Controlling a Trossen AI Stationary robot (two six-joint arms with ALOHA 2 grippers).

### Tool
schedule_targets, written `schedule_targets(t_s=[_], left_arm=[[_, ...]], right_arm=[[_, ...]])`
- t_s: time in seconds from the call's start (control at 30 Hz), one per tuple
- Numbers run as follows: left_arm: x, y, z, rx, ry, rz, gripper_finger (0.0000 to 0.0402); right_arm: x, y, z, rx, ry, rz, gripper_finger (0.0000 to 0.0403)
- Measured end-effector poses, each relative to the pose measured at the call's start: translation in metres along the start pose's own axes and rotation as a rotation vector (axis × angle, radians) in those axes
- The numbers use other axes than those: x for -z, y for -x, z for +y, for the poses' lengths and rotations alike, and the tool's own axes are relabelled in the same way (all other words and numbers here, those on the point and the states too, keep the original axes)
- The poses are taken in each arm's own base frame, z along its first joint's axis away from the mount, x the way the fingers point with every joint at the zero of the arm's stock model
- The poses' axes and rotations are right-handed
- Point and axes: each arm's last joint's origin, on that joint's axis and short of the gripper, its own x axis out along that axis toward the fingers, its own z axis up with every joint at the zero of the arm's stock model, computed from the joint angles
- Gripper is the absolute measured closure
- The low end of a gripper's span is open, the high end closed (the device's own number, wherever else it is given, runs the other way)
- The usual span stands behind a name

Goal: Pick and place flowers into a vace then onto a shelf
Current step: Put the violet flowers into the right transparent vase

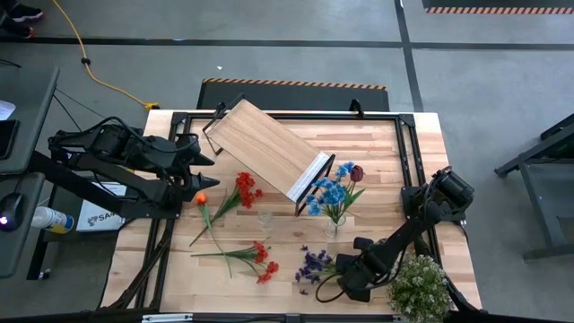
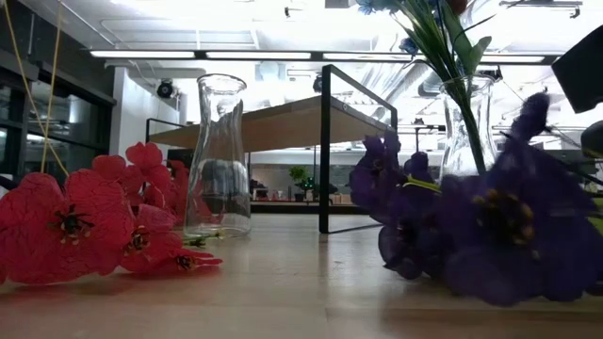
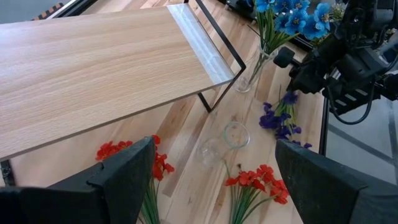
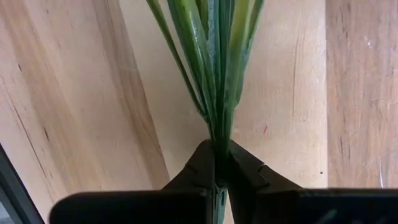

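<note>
Right gripper [image 4: 219,163] pinches shut on the purple flower's [image 1: 314,265] stems right at its tips, blooms lying on the table just ahead, and with such a thin bite the bundle could slip or splay on lifting.

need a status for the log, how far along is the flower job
Done: blue flowers and a dark red one stand in a vase. In hand: right gripper fingers shut on the purple flowers' stems. Left: red flowers, the orange one and the empty vase lie off the bare shelf.
</note>
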Motion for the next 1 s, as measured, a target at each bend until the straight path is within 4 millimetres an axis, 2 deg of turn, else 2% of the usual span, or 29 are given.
schedule_targets(t_s=[0.63,1.0], left_arm=[[0.000,0.000,0.000,0.000,0.000,0.000,0.0034],[0.000,0.000,0.000,-0.015,0.000,-0.011,0.0034]], right_arm=[[0.000,0.000,0.001,-0.034,-0.027,0.035,0.0395],[-0.006,0.012,0.008,-0.009,-0.028,0.003,0.0395]])
